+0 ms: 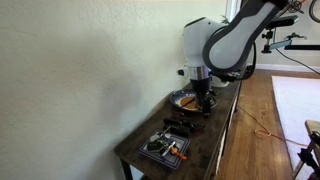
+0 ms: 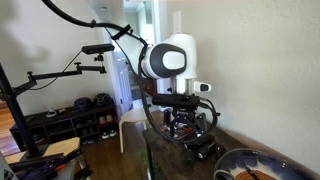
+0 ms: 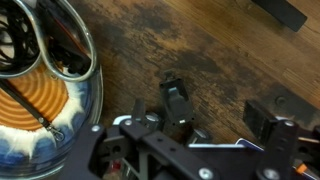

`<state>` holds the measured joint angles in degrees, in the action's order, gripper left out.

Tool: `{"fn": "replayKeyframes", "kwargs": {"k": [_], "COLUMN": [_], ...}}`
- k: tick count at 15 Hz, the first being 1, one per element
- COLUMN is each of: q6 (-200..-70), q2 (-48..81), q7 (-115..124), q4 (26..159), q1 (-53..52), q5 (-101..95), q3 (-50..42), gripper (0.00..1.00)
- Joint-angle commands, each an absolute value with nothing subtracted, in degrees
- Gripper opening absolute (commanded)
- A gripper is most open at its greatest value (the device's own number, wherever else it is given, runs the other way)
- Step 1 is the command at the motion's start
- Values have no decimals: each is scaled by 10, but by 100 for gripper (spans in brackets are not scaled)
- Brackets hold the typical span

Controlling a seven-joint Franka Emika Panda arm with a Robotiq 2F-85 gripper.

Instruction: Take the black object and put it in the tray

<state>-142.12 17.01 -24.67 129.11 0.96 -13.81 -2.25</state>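
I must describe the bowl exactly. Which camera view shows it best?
The wrist view: the bowl fills the left side, orange rings and blue rim clear. The exterior views show less: it is small and far, or cut by the frame edge.

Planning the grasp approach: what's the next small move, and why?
Probably lower the gripper a little toward the black object. In the wrist view it stands open, and the object lies near the middle, between the fingers.
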Motion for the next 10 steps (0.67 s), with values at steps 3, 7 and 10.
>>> {"fn": "replayKeyframes", "kwargs": {"k": [3,7,10], "q6": [-1509,-1490,-1490], "q2": [215,227,227], "q7": [-234,-242,-242], "q4": [1302,1289,1287], "q1": [16,20,20], "q5": [-190,-176,-176], "q3": [-27,-18,-16], "gripper": [100,100,100]}}
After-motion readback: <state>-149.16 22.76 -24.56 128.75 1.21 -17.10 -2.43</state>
